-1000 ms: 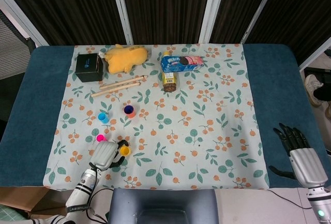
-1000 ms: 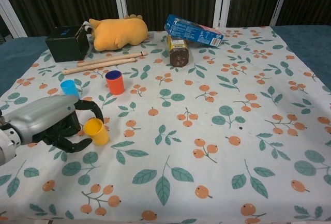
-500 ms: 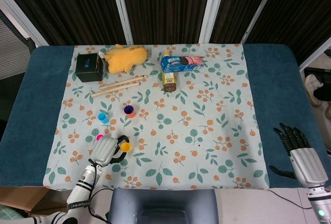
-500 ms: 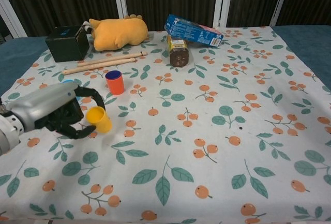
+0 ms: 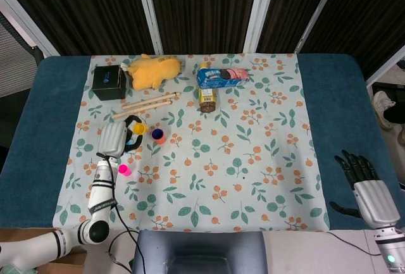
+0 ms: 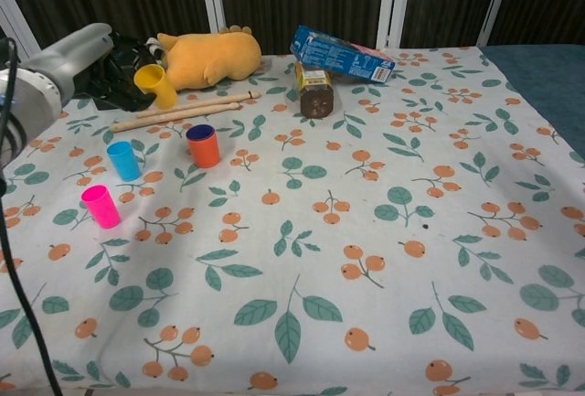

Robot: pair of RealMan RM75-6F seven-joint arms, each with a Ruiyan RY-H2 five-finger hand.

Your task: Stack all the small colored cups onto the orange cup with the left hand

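Observation:
My left hand (image 5: 117, 137) (image 6: 96, 59) holds a yellow cup (image 5: 140, 128) (image 6: 154, 85) lifted above the cloth, just left of the orange cup. The orange cup (image 5: 158, 136) (image 6: 203, 145) stands upright with a dark blue inside. A blue cup (image 6: 122, 160) stands to its left, mostly hidden by my hand in the head view. Nearer the front stands a pink cup (image 5: 124, 170) (image 6: 100, 206). My right hand (image 5: 362, 176) hovers over the blue table edge at the far right, fingers apart, holding nothing.
At the back lie a black box (image 5: 109, 83), a yellow plush toy (image 5: 154, 71), two wooden sticks (image 5: 147, 104), a blue snack box (image 5: 221, 76) and a brown jar (image 5: 207, 99). The floral cloth (image 5: 253, 160) covers the table middle.
My left hand has lifted the yellow cup from the front of the cloth and carried it up and back towards the orange cup. The pink and blue cups now show uncovered.

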